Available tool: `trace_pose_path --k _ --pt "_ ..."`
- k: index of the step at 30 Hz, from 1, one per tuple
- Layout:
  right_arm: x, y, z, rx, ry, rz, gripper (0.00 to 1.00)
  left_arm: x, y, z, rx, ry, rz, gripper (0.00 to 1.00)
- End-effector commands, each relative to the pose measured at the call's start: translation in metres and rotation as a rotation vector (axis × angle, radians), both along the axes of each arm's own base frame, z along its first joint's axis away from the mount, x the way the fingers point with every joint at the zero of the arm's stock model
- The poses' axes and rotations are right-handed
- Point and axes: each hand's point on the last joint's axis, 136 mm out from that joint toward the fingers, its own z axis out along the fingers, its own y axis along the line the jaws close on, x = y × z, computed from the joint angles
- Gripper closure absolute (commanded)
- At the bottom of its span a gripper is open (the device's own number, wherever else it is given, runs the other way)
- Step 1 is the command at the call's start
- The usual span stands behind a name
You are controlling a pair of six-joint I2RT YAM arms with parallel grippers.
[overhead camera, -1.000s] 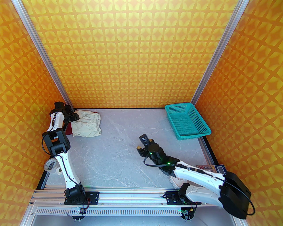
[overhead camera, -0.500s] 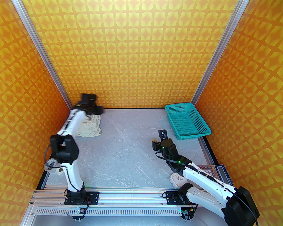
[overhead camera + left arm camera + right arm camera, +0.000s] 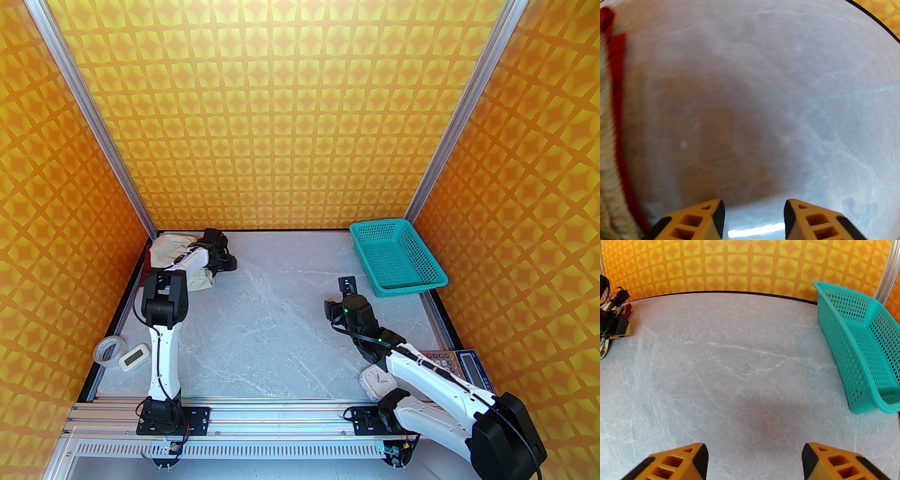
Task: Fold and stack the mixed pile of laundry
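Jaws of left gripper stand apart, nothing between, over bare table, at 3 o'clock of cream shorts. Maroon shirt peeks out beside shorts, table's 10 o'clock corner. Right gripper spread wide, empty, mid-table; teal basket at its 2 o'clock.

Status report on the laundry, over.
Left gripper open, empty, beside shorts. Right gripper open, empty, mid-table. Shorts lie on maroon shirt, far-left corner. Basket well apart.
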Motion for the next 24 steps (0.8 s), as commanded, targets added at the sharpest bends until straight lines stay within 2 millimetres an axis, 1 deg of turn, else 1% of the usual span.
trace_pose_path --k 1,3,4,6,8,11,13,15,18,19,21,22,24 --pt "0.007 -0.001 0.008 0.029 0.001 -0.014 0.3 0.0 0.04 0.014 0.019 -0.014 0.092 0.55" --pt "0.011 -0.009 0.01 0.019 0.004 -0.049 0.31 -0.003 0.055 0.014 0.047 0.008 0.108 0.54" --pt "0.014 -0.018 0.01 0.012 0.006 -0.084 0.31 -0.005 0.062 0.012 0.048 0.023 0.118 0.54" --pt "0.018 -0.045 0.008 -0.003 0.023 -0.199 0.33 -0.008 0.073 0.009 0.052 0.038 0.133 0.54" --pt "0.02 -0.066 0.006 0.024 0.036 -0.273 0.34 -0.012 0.085 0.009 0.05 0.042 0.158 0.54" --pt "0.024 -0.088 0.004 0.041 0.023 -0.331 0.34 -0.014 0.09 0.019 0.052 0.011 0.152 0.54" --pt "0.031 -0.1 0.005 0.038 -0.02 -0.361 0.32 -0.015 0.084 0.033 0.044 -0.013 0.128 0.52" --pt "0.039 -0.106 0.007 0.049 -0.048 -0.351 0.3 -0.017 0.076 0.053 0.044 -0.053 0.104 0.48" --pt "0.049 -0.111 0.014 -0.001 -0.143 -0.312 0.25 -0.023 0.052 0.096 0.043 -0.147 0.045 0.43" --pt "0.051 -0.114 0.011 -0.02 -0.18 -0.306 0.24 -0.028 0.043 0.11 0.043 -0.177 0.026 0.42" --pt "0.053 -0.123 -0.003 0.001 -0.203 -0.325 0.22 -0.042 0.027 0.133 0.03 -0.217 0.005 0.4" --pt "0.056 -0.123 -0.011 0.029 -0.202 -0.311 0.22 -0.051 0.02 0.142 0.02 -0.226 0.004 0.4" --pt "0.061 -0.116 -0.011 0.059 -0.232 -0.258 0.19 -0.076 0.011 0.15 0.003 -0.242 -0.001 0.39"
